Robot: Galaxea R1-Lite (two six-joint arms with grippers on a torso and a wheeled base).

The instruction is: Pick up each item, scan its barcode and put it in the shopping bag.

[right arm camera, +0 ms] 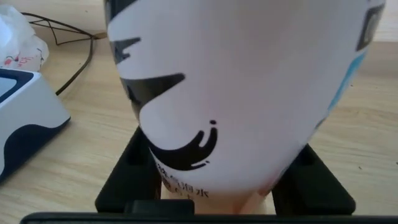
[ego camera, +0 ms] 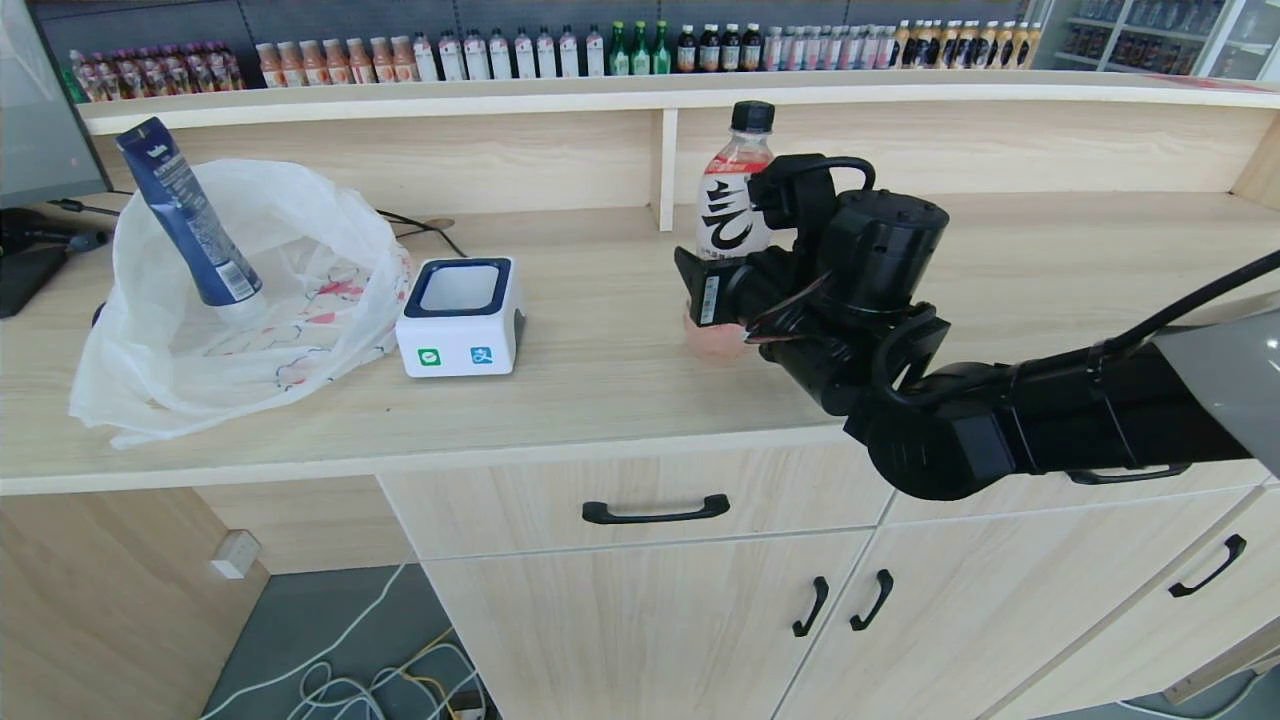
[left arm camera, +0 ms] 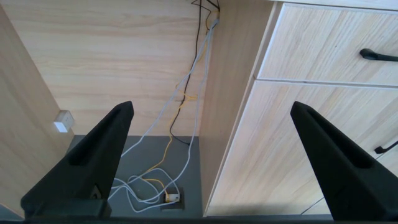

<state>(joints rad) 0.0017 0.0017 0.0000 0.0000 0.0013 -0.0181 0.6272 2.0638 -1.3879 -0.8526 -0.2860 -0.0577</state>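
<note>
right gripper [ego camera: 722, 305] clamped low on the upright bottle [ego camera: 735, 200]; suggest lifting straight, then carrying it across to the scanner [ego camera: 460, 315], label's barcode facing its window; hold grip firm

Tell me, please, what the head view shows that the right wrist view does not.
Head view adds: the blue tube tilted in the bag, the black cap, the cupboard handles and the shelf of drinks behind. Right wrist view adds: a close look at the fingers of the right end effector flanking the bottle low on its label. Both show the bottle, scanner, bag, cable and counter.
</note>
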